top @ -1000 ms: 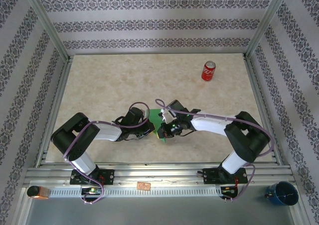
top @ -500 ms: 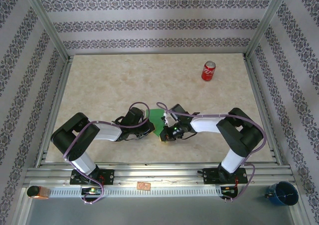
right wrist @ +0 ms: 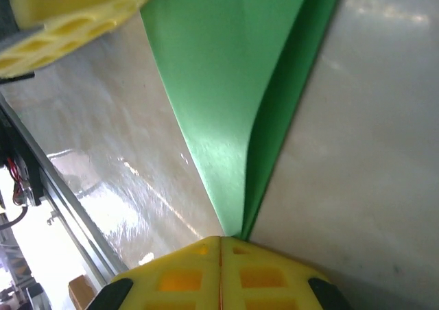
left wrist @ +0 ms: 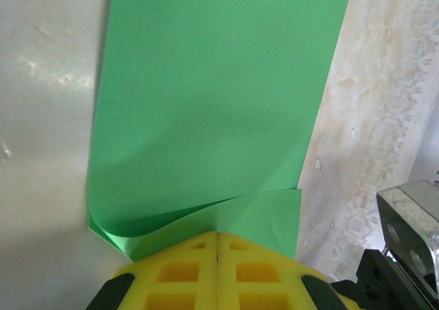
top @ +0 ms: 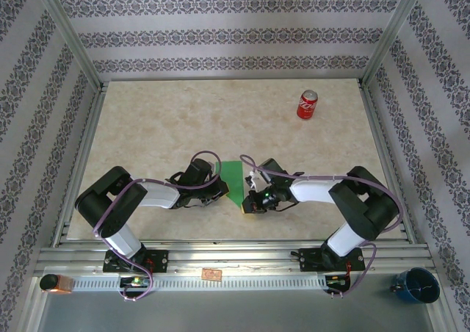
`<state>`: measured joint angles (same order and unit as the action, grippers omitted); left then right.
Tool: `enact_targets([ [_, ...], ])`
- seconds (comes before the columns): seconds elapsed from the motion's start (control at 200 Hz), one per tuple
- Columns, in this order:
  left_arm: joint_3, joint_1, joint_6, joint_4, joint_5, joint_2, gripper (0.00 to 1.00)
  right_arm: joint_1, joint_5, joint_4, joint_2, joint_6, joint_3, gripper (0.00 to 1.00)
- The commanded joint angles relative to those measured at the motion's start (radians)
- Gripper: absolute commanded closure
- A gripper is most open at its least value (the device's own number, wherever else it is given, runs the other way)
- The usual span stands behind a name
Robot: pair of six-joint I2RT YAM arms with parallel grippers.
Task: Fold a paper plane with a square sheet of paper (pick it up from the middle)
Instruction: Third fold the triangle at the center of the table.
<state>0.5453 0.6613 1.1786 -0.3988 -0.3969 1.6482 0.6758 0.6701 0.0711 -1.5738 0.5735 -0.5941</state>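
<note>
Seen from above, the left gripper [left wrist: 217, 237] pinches the square sheet of paper [top: 233, 176] at its 8 o'clock edge. The right gripper [right wrist: 221, 241] is pressing on its 5 o'clock tip. Line the layers up squarely before pressing the crease.

The overhead view is bright and even, with soft shadows. The glossy beige marbled tabletop [left wrist: 41, 70] throws white glare in both wrist views. The right-wrist frame's lower left is blown out white.
</note>
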Motion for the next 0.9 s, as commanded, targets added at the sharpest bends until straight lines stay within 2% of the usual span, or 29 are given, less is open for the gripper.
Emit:
enact_targets([
  [0.0,-0.021,0.003,-0.016,0.090,0.046,0.016,1.00,-0.010,0.062,-0.001,0.082,0.005,0.009,0.94],
  [0.12,-0.022,0.004,-0.015,0.086,0.048,0.013,1.00,-0.018,0.159,-0.116,0.095,0.087,-0.006,0.97],
  [0.375,-0.018,0.004,-0.016,0.089,0.046,0.012,1.00,-0.013,0.022,-0.049,-0.051,0.096,-0.131,0.97],
  [0.605,-0.017,0.004,-0.019,0.087,0.047,0.013,1.00,-0.014,0.022,-0.071,-0.152,0.117,-0.178,0.96],
  [0.769,-0.005,0.004,-0.027,0.101,0.044,0.004,1.00,-0.022,-0.009,-0.058,-0.182,0.112,-0.139,0.96],
  [0.894,0.017,0.004,-0.043,0.113,0.035,-0.008,1.00,-0.037,0.012,-0.085,-0.199,0.127,-0.084,0.96],
])
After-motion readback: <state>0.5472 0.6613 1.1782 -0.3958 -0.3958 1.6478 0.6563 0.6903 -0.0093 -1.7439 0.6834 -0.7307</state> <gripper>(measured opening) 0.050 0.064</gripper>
